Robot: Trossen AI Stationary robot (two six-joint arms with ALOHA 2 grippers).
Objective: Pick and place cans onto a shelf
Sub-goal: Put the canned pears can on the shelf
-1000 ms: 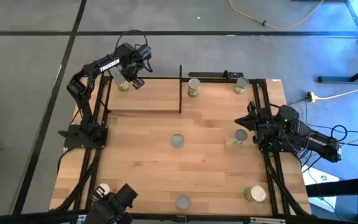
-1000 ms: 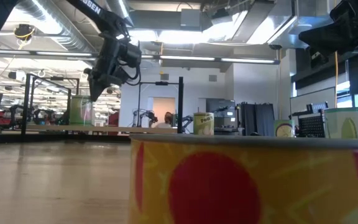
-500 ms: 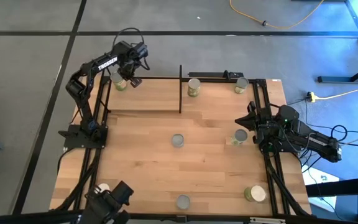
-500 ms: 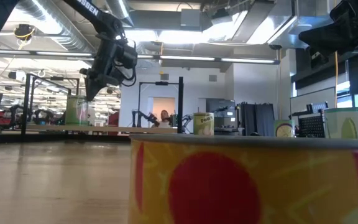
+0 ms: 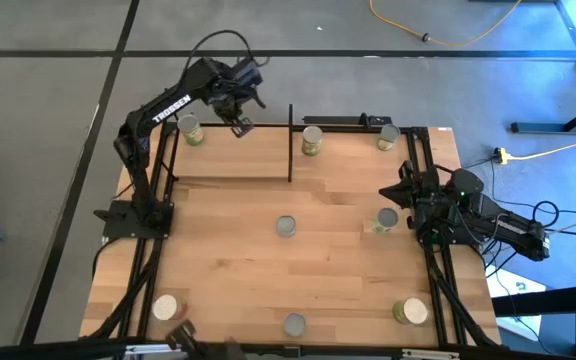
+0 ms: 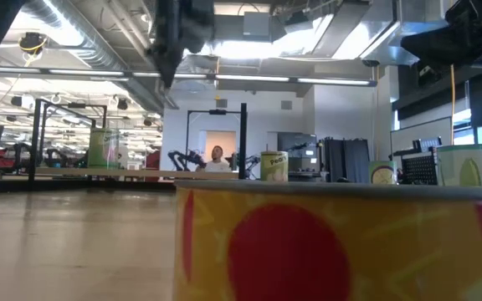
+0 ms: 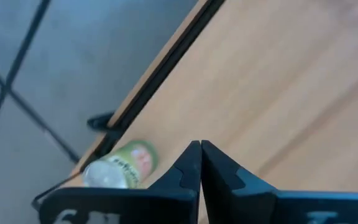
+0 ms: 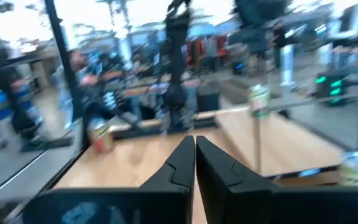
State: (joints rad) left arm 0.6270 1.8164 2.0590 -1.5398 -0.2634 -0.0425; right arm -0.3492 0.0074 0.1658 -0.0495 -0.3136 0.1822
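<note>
My left gripper [image 5: 240, 124] hangs shut and empty high over the shelf's far left part, fingers [image 7: 191, 163] pressed together and pointing steeply down. Just left of it a green-labelled can [image 5: 190, 130] stands upright on its base on the shelf board [image 5: 228, 155], also seen as the can [image 7: 120, 165] below my fingers. Two more cans [image 5: 312, 140] [image 5: 388, 137] stand along the far edge right of the black post [image 5: 290, 140]. My right gripper [image 8: 195, 146] waits shut at the table's right edge [image 5: 404, 185].
Loose cans stand on the tabletop: one mid-table [image 5: 286, 226], one beside the right arm [image 5: 387, 218], and three along the near edge [image 5: 165, 306] [image 5: 294, 324] [image 5: 411, 311]. A large can [image 6: 333, 242] fills the low view's foreground. Black frame rails run down both table sides.
My left gripper has risen well clear of the can at the shelf's far left corner and swung toward the table's right, tipping steeper. The can stays upright on the shelf. A dark object at the near left edge has withdrawn, uncovering a can there.
</note>
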